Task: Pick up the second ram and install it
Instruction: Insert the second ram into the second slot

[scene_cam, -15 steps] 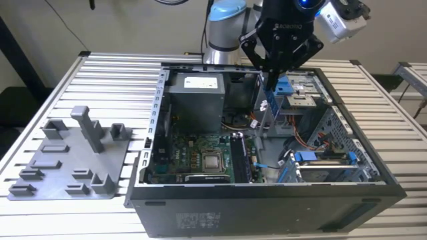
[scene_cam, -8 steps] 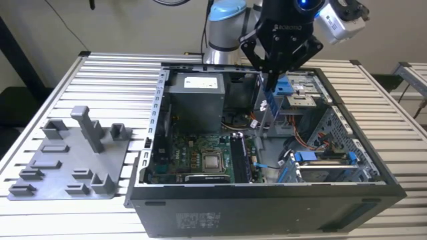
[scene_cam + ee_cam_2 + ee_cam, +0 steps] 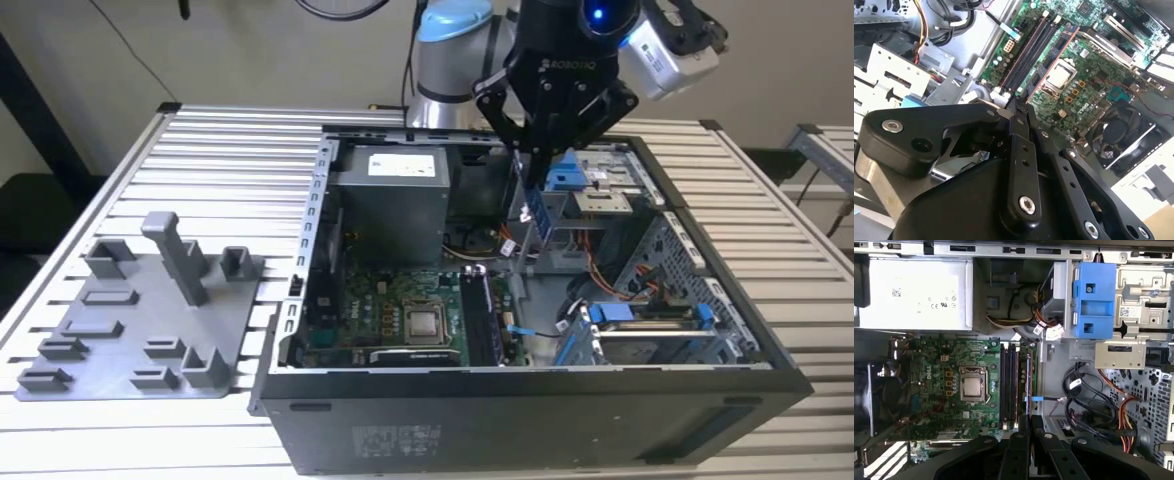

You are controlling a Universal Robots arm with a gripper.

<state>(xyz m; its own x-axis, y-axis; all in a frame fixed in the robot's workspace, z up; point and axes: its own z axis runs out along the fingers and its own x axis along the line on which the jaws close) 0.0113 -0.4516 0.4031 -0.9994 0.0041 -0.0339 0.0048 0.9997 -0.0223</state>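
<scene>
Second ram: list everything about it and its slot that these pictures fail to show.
- The second ram: seen edge-on in the first wrist view and at a slant in the second, so any print on its chips cannot be read.
- Its gripped end: covered by the gripper in the second wrist view.
- Its height above the memory slots: the first wrist view looks straight down and gives no depth.
- The slot latches: too small in the first wrist view to tell whether they are open or closed.
</scene>
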